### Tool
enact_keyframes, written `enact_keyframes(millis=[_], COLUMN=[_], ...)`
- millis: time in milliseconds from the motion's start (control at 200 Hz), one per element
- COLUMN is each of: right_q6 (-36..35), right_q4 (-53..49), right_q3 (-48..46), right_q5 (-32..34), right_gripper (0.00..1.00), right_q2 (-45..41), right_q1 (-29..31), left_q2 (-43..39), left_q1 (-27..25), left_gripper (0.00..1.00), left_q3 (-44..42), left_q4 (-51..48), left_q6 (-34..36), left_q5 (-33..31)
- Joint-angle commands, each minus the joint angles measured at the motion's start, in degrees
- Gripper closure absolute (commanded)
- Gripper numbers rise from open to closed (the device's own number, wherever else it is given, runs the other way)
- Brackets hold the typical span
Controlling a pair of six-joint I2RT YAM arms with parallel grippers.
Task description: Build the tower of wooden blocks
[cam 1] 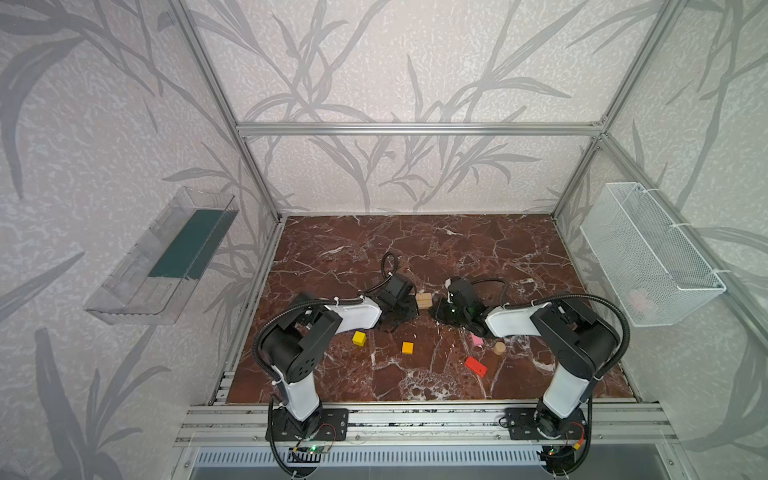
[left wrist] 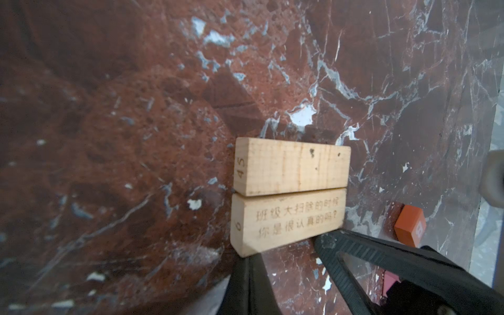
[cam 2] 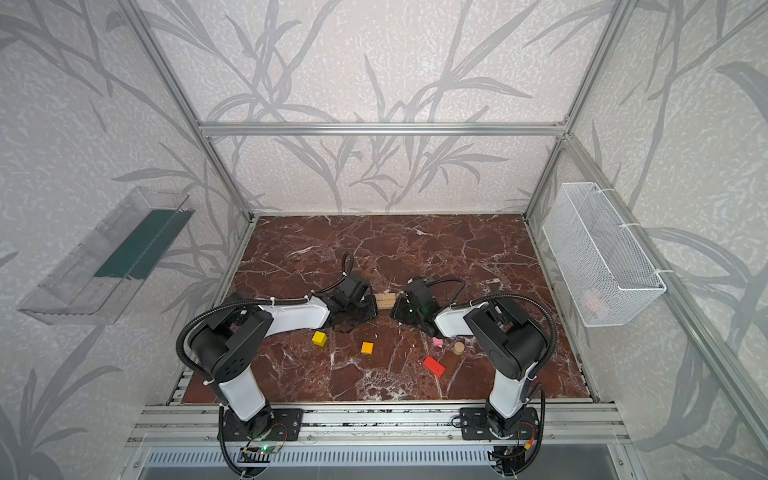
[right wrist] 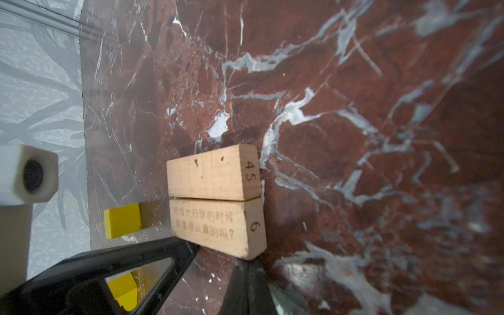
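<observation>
Two tan planks (cam 1: 424, 300) lie flat on the dark red surface (cam 1: 457, 249). They are side by side and touch along their long sides. One is the plank marked 45 (left wrist: 291, 166), the other is the plank marked 6 (left wrist: 286, 221).

The left arm (cam 1: 353, 316) reaches in from the left and the right arm (cam 1: 511, 324) from the right, and the planks sit between the left jaws and the right jaws. Both pairs of jaws are shut and hold nothing. Their tips come right up to the plank marked 6, but I cannot tell if they touch it.

Closer to the front, a yellow cube (cam 1: 359, 338) and an orange cube (cam 1: 408, 348) lie apart from each other. A pink brick (cam 1: 477, 340) peeks out by the right arm, with a tan cylinder (cam 1: 500, 347) near it and a red brick (cam 1: 476, 366) in front. An orange-red cube (left wrist: 410, 227) sits near the planks.
</observation>
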Motion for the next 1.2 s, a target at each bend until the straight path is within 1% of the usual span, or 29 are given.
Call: enact_keyframes(millis=[0, 355, 585, 610, 870, 980, 1030, 1115, 1195], right_q6=[0.04, 0.64, 0.63, 0.65, -0.95, -2.79, -4.51, -9.27, -15.13], right_q4=[-3.69, -4.51, -7.11, -7.34, -11.28, -16.03, -19.80, -27.75, -36.82], right_q3=[-1.07, -2.05, -5.18, -5.50, -6.82, -6.23, -5.40, -3.05, 0.24], right_q5=[0.35, 0.68, 2.08, 2.23, 3.68, 5.14, 5.89, 6.70, 7.06], right_gripper=[1.00, 1.00, 1.00, 1.00, 1.00, 1.00, 1.00, 1.00, 1.00], right_q2=[1.64, 0.50, -4.07, -5.93, -13.29, -18.71, -21.67, -26.83, -31.23], right_q1=[0.04, 0.06, 0.21, 0.29, 1.89, 2.51, 2.61, 2.68, 2.67], left_q2=[2.04, 0.80, -2.71, -3.27, -9.76, -14.00, -16.26, -20.40, -23.69], left_q1=[0.03, 0.03, -0.06, -0.07, -0.63, -1.02, -1.16, -1.38, -1.38], left_gripper=[1.00, 1.00, 1.00, 1.00, 1.00, 1.00, 1.00, 1.00, 1.00], left_q3=[0.07, -0.88, -2.76, -2.86, -2.91, -2.74, -2.54, -2.26, -1.50], left_q4=[-4.19, -4.06, -4.99, -5.38, -10.77, -13.51, -14.84, -16.57, -18.91], left_q6=[0.14, 0.28, 0.74, 0.91, 4.34, 6.41, 7.54, 9.97, 13.36], left_q5=[-2.34, -2.32, -3.12, -3.32, -6.32, -8.74, -10.00, -11.82, -11.98])
